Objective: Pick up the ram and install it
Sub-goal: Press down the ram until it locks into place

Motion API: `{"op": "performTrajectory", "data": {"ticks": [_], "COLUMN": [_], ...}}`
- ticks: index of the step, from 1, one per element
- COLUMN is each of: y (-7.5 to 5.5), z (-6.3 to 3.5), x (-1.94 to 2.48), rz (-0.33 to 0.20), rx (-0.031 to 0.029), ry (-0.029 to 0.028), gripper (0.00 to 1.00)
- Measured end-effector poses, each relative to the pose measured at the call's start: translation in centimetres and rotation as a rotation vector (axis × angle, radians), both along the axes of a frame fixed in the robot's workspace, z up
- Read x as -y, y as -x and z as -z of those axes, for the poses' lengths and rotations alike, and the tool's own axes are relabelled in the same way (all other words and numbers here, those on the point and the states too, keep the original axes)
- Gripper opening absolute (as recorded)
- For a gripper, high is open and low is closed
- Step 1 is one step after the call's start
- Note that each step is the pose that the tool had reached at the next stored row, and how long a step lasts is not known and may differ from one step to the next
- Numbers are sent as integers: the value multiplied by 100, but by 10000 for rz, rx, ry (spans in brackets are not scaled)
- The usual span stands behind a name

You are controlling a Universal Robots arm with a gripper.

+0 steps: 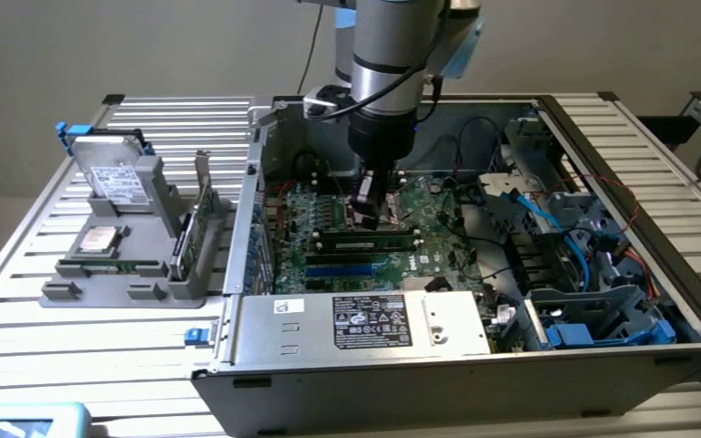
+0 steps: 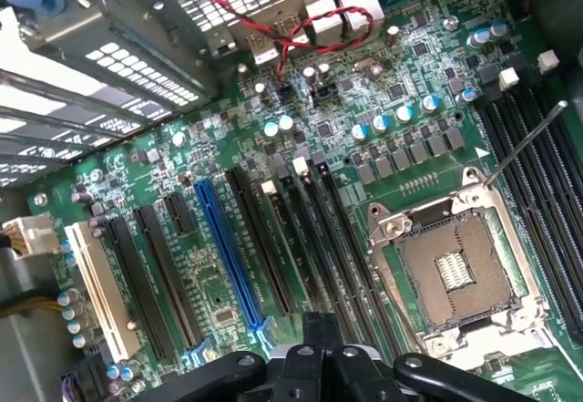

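In the exterior view, the grey Universal Robots arm reaches down into the open dark-grey metal computer case [image 1: 363, 388], and its black gripper [image 1: 371, 214] hangs clenched just over the green motherboard [image 1: 430, 203]. It appears to grasp nothing. The ram [image 1: 369, 244], a slim, long green memory stick with black chips, lies along one of the board's long slots just beside the fingertips. It is level with the slot and apart from the gripper. Judged from this, the pick-up and placing look done. Whether the stick is pressed fully home and its end latches are locked cannot be told. Well apart, outside the case on the exterior view's left, a grey plastic parts holder [image 1: 107, 294] carries other components. In the wrist view, the gripper [image 2: 321, 334] shows as closed black fingers with nothing visible between them. It is poised over the motherboard [image 2: 219, 142], near the row of long black slots [image 2: 273, 247] between a blue expansion slot [image 2: 228, 247] and the open silver processor socket [image 2: 451, 270]. Whether one of those dark slots holds the stick cannot be told from here.
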State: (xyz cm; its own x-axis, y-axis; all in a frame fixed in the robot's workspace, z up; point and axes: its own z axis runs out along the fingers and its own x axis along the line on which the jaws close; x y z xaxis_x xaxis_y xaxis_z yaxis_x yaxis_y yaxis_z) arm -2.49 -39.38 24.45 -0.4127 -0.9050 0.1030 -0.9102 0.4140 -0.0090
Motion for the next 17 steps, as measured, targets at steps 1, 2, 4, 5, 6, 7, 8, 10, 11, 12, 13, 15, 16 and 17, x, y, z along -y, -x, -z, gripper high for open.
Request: {"op": "performTrajectory", "data": {"ticks": [1,2,4,5,6,7,8,10,11,12,13,15,16,17], "y": [0,0,0,0,0,0,0,0,0,0,0,0,-1,-1], "z": [0,0,0,0,0,0,0,0,0,1,1,1,1,1], "x": [0,0,0,0,0,0,0,0,0,0,0,0,0,0], "rz": [146,292,587,743,889,1045,1193,1468,1604,1741,1865,2086,2198,2308], "rx": [0,0,0,0,0,0,0,4,10,17,26,54,70,86], "ry": [0,0,0,0,0,1,0,0,0,-1,-1,-4,-6,-8], "gripper": [11,11,11,11,11,11,11,11,11,11,11,11,11,11]}}
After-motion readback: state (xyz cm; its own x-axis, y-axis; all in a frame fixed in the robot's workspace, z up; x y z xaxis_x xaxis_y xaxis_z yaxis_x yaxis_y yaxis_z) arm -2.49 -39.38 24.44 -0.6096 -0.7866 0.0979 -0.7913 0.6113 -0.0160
